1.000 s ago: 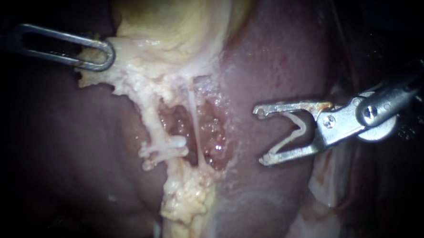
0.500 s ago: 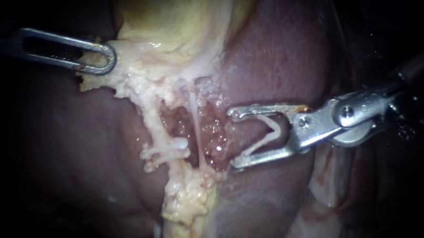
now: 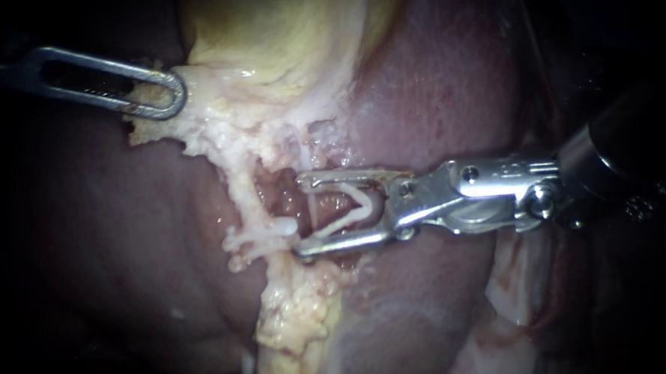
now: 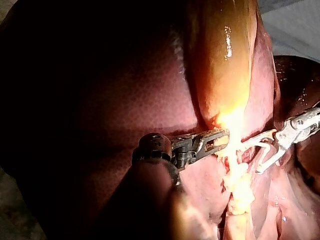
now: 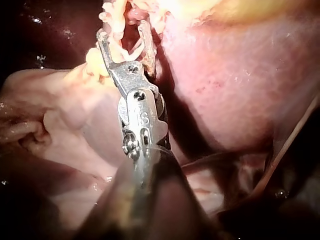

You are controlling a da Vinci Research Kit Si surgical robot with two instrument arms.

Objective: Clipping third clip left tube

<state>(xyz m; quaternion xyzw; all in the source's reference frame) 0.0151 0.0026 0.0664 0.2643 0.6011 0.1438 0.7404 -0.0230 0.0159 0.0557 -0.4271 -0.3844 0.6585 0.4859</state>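
Observation:
My right instrument (image 3: 302, 216) reaches in from the right, its jaws wide apart and holding an open white clip (image 3: 360, 204). A thin pale tube (image 3: 309, 210) runs between the jaws near their tips. Just left of the tips, a thicker tube (image 3: 242, 195) carries white clips (image 3: 271, 229). My left instrument (image 3: 171, 96) is shut on fatty tissue at the gallbladder's (image 3: 281, 32) edge, upper left. The left wrist view shows both the left instrument (image 4: 220, 137) and the right instrument (image 4: 266, 151). In the right wrist view, the right instrument (image 5: 124, 30) holds the clip (image 5: 132, 50).
Dark red liver (image 3: 433, 85) surrounds the dissected pocket on both sides. Yellow fatty tissue (image 3: 294, 316) hangs below the tubes. Pale folded tissue (image 3: 517, 291) lies under the right instrument's shaft.
My right instrument has moved left across the liver, from clear of the pocket to straddling the thin tube with the loaded clip. The left instrument has kept its hold with only a slight shift.

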